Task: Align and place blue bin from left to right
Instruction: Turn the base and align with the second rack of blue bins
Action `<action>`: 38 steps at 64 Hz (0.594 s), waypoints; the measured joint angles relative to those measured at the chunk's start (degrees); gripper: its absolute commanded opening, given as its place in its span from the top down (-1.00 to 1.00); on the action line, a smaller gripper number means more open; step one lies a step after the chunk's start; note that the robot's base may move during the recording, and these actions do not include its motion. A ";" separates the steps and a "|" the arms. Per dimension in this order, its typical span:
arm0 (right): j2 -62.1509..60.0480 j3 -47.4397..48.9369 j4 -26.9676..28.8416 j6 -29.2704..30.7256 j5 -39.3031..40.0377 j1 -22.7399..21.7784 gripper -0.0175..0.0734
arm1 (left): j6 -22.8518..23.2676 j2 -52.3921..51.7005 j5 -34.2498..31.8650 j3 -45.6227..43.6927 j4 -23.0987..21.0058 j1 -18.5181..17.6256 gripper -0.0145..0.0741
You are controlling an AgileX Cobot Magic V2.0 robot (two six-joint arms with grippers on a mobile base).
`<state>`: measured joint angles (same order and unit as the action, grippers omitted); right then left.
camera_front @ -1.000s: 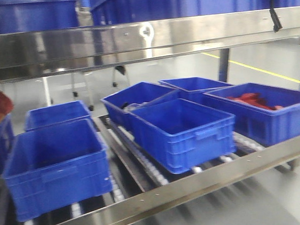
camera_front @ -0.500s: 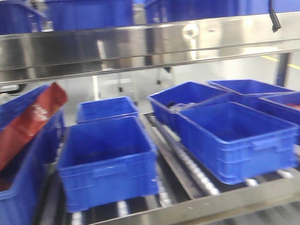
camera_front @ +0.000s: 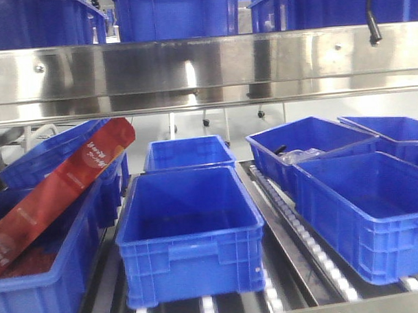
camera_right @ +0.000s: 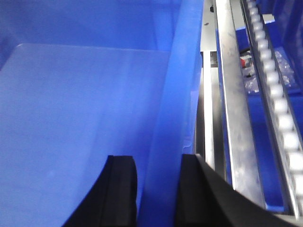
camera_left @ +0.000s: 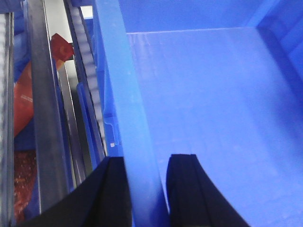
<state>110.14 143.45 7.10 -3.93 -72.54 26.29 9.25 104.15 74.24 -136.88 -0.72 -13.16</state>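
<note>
In both wrist views a blue bin fills the frame, empty with a bare floor (camera_left: 203, 94). My left gripper (camera_left: 147, 189) is shut on its left wall (camera_left: 118, 80), one black finger on each side. On the opposite side, my right gripper (camera_right: 158, 189) clamps the right wall (camera_right: 182, 71) the same way. Neither gripper shows in the front view. There an empty blue bin (camera_front: 191, 233) sits at the middle front of the roller shelf (camera_front: 279, 209). I cannot tell whether it is the bin I hold.
A long red packet (camera_front: 59, 189) leans out of the left bin (camera_front: 35, 293). Another bin (camera_front: 188, 154) stands behind the middle one, and more bins (camera_front: 365, 213) fill the right lane. A steel shelf beam (camera_front: 206, 71) crosses overhead. Roller rails (camera_right: 279, 104) run beside the held bin.
The front view has shifted left along the shelf. All bins slid rightward in frame, and the left bin with the red packet came further into view. The blur has gone.
</note>
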 measured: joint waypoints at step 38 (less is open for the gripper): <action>0.00 0.00 0.00 0.00 0.11 0.00 0.95 | 0.00 0.00 0.00 0.00 -0.31 0.00 0.92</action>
<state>110.14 143.45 7.10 -3.93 -72.43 26.29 9.25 104.15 74.24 -136.88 -1.03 -13.16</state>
